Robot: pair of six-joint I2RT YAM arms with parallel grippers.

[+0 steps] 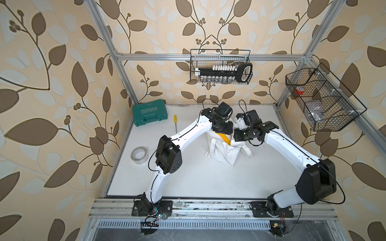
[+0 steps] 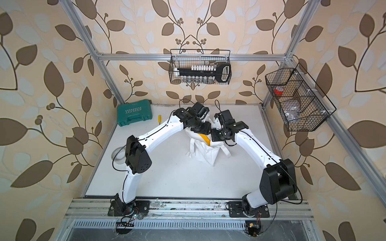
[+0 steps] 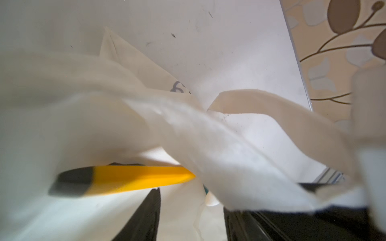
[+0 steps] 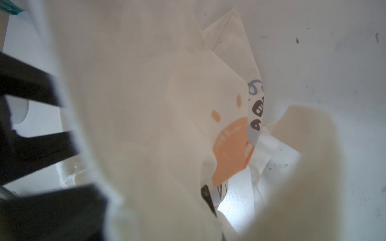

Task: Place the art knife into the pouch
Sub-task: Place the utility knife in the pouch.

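Surface: white table (image 1: 198, 177) w/ small dark scuffs, boxed in by an alu frame (image 1: 208, 56); leaf-print wallpaper (image 1: 52, 83) all round. On the far wall hangs a wire basket (image 1: 246, 60), on the right wall a second basket (image 1: 332, 123). Far left sits a green case (image 1: 150, 112), w/ a yellow-handled screwdriver (image 1: 175, 122) just right of it, and a tape roll (image 1: 139, 155) near the left edge. Mid-table the pouch (image 1: 223, 150) stands crumpled, mouth up under both wrists, plain white side facing the near edge, loop handles drooping; orange + grey-blue print w/ dark letters shows in the right wrist view. Inside the mouth lies the art knife (image 3: 135, 177), yellow w/ a black end, one end under a cloth fold. The left fingers (image 3: 146, 212) are parted, nothing btwn them, knife just past the tips. The right fingers (image 1: 237, 139) are closed tight, apparently pinching the pouch rim; tips hidden by cloth.
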